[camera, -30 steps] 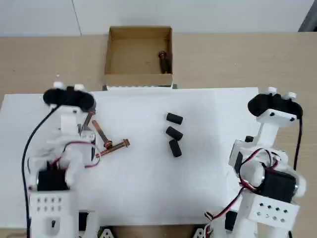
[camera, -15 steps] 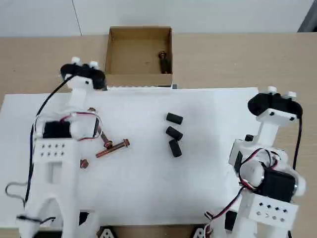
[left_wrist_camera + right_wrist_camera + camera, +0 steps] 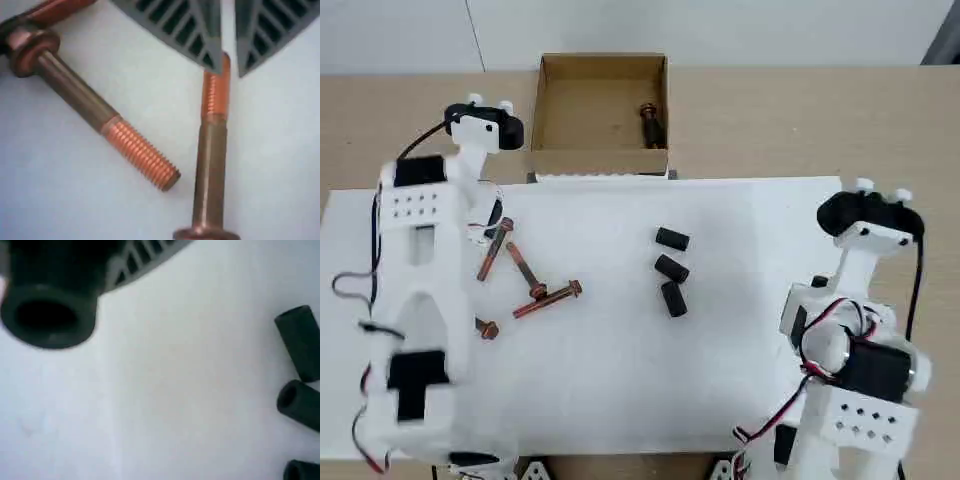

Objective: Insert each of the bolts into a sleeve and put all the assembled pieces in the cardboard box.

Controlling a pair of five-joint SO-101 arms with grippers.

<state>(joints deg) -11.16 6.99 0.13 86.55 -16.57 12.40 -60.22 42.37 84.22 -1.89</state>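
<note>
Several copper bolts lie at the left of the white sheet: one [image 3: 493, 250] just below my left gripper [image 3: 492, 222], another [image 3: 525, 270], a third [image 3: 548, 300] and a fourth partly hidden under my left arm. In the left wrist view my gripper [image 3: 228, 60] hangs over a bolt's threaded tip [image 3: 216, 90], jaws a narrow gap apart; a second bolt [image 3: 95, 110] lies beside it. My right gripper [image 3: 821, 284] stays low at the right, shut on a black sleeve [image 3: 47, 315]. Three loose sleeves [image 3: 672, 239] [image 3: 671, 268] [image 3: 673, 298] sit mid-sheet. The cardboard box [image 3: 552, 100] holds one assembled piece [image 3: 650, 122].
The white sheet [image 3: 620, 380] covers the wooden table, and the box stands just past its far edge. Both arm bases stand at the near corners. Bare sheet lies between the bolts and the sleeves.
My left arm has unfolded from its low pose and stretched toward the far left, bringing its gripper down over the bolts. The right arm has barely moved.
</note>
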